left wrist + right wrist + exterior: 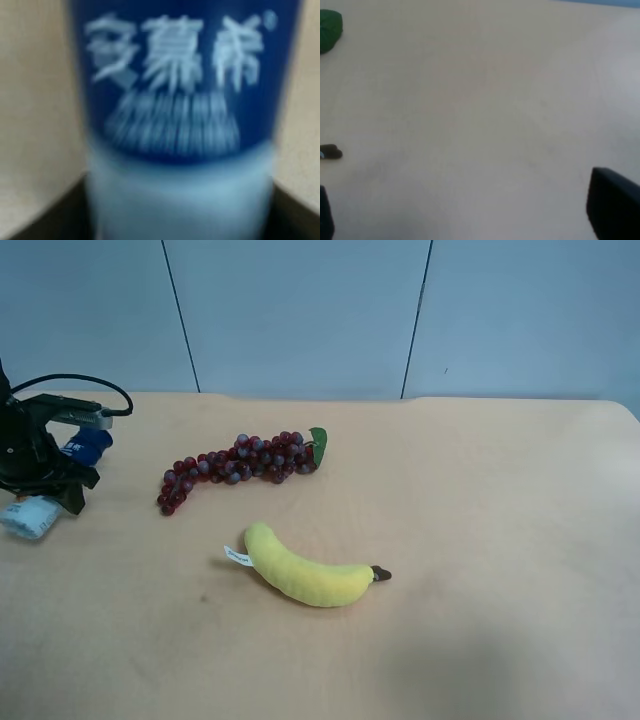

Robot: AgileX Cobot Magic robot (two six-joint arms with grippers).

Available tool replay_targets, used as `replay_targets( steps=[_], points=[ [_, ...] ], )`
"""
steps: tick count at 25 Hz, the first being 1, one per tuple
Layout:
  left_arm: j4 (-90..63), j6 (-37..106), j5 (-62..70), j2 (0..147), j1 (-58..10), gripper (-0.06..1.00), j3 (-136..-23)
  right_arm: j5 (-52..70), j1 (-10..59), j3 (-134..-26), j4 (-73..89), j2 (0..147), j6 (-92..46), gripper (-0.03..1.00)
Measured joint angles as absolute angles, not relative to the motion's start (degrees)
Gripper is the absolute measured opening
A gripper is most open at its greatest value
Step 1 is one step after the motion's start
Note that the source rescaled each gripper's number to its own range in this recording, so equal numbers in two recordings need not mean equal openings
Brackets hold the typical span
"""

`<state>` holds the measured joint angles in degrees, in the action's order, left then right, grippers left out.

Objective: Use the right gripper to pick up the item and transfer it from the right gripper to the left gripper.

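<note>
The left gripper, the black one at the exterior high view's left edge, is gripping the bottle across its middle, with the dark blue upper end sticking out toward the wall side and the white lower end lying against the tan table nearer the camera. In the left wrist view the bottle is filling almost the whole picture, blurred, with white characters on the blue part and a pale lower body sitting between the dark inner faces of the jaws, and the pincer is just starting to open on it. The right gripper is showing only in its own wrist view, where two dark finger corners are sitting far apart at the picture's lower edges with bare table between them, so it is standing wide and holding nothing. That view is also catching the green leaf of the red grape bunch and the brown tip of the yellow plush banana. The grapes and the banana are lying near the middle of the table, the banana nearer the camera, both well apart from the bottle.
</note>
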<state>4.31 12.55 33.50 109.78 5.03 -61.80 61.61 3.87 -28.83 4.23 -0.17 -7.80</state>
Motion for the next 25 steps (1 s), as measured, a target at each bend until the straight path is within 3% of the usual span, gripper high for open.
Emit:
replay_targets(
  steps=[1, 2, 5, 15, 25],
  points=[
    [4.31, 12.13, 32.85, 109.78, 5.03, 0.56, -61.8, 61.61, 3.87, -28.83, 4.23, -0.17, -7.8, 1.0],
    [4.26, 11.81, 32.3, 109.78, 5.03, 0.75, -61.87, 61.61, 3.87, -28.83, 4.23, -0.17, -7.8, 1.0],
    [4.26, 11.57, 31.58, 109.78, 5.03, 0.95, -61.87, 61.61, 3.87, -28.83, 4.23, -0.17, -7.8, 1.0],
    [4.26, 11.55, 37.59, 105.98, 5.03, 0.99, -61.87, 61.61, 3.87, -28.83, 4.23, -0.17, -7.8, 1.0],
    [3.4, 9.05, 54.34, 82.71, 5.03, 0.99, -61.87, 61.61, 3.87, -28.83, 4.23, -0.17, -7.8, 1.0]
  ],
)
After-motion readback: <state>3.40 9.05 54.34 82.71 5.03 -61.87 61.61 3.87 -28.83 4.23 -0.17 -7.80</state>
